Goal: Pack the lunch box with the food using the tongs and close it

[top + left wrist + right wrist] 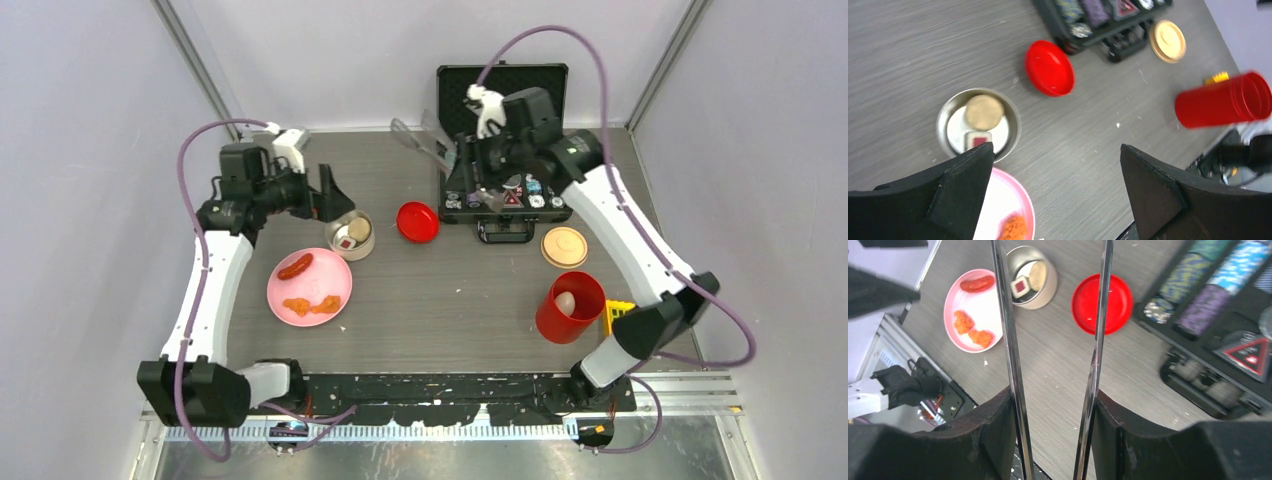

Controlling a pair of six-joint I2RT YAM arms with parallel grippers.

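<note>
Gripping the tongs (1007, 340) by both slim arms, the right gripper (1053, 401) holds them spread apart above the table (450, 290) beside the black chip case (505, 150). Across the table, the steel bowl (352, 236) holds a white cube (345, 241), and the left gripper (1055, 150) hangs just beside it, jaws wide.

A black case (520, 85) is set open at the far side of the grey table (450, 300), with its lid raised. Rows of poker chips (1198, 277) are held in its tray. A flat pink plate (336, 282) is laid on the left. A yellow block toy (618, 316) is partly seen near the right edge.
</note>
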